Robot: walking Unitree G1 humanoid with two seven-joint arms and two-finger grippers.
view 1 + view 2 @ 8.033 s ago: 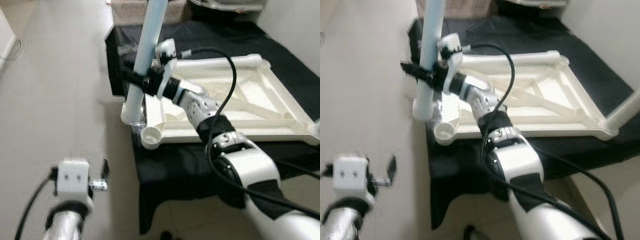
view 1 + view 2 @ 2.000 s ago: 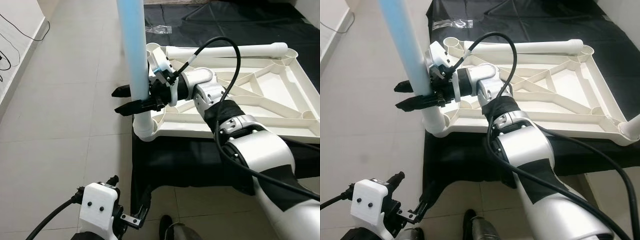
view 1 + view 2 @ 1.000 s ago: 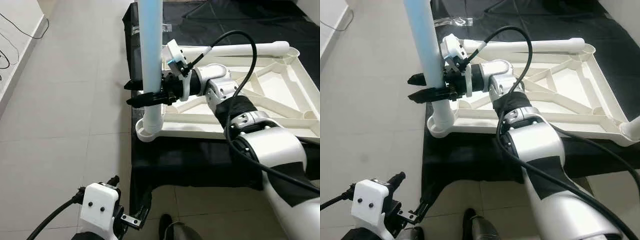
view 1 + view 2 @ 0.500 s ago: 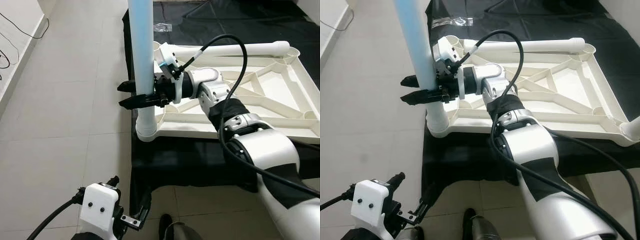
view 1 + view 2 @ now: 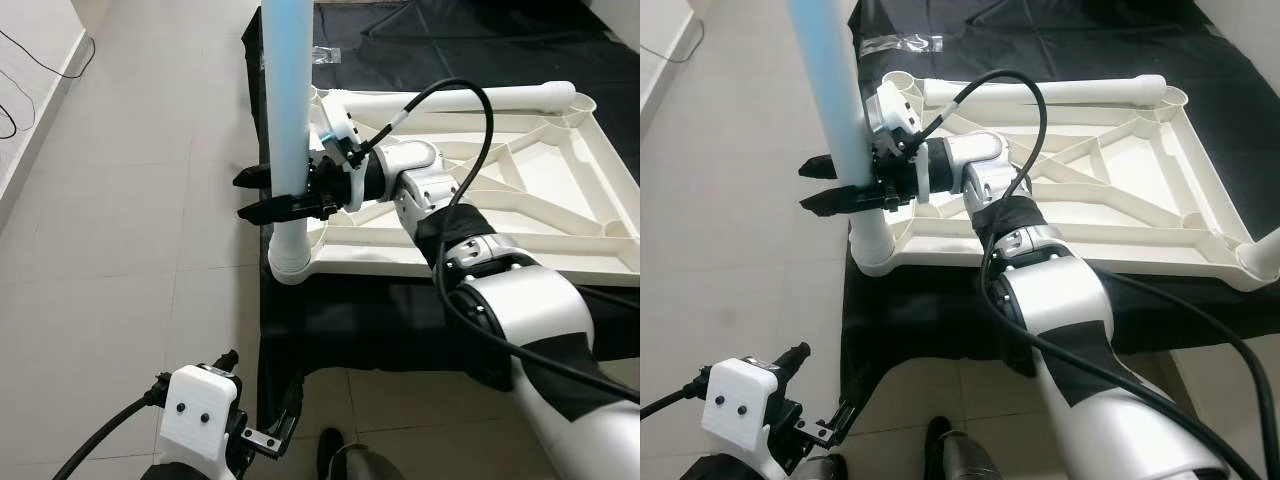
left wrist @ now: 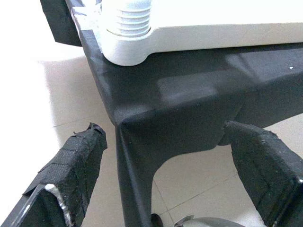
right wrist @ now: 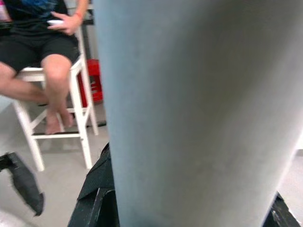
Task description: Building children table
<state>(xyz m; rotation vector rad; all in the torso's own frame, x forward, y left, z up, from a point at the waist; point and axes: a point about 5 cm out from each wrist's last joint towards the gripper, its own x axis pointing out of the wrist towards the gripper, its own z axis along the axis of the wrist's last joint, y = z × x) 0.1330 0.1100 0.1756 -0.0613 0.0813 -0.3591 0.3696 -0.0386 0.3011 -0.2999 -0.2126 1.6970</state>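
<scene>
Table top (image 5: pixel 560 215): white, lying upside down on the black cloth (image 5: pixel 390 325), ribs facing up.
Blue leg (image 5: pixel 285 110): stands straight up in the table top's near corner socket on the robot's left.
Right gripper (image 5: pixel 262 193): its black fingers squeeze the blue leg from both sides, just above the socket.
Left gripper (image 6: pixel 161 165): hangs at about the height of the table top, out in front of it near the same corner, fingers spread wide, holding nothing.
Spare leg (image 5: pixel 455 99): white, lying along the table top's far edge.
Person (image 7: pixel 42 42): sits on a white stool, seen past the blue leg.
</scene>
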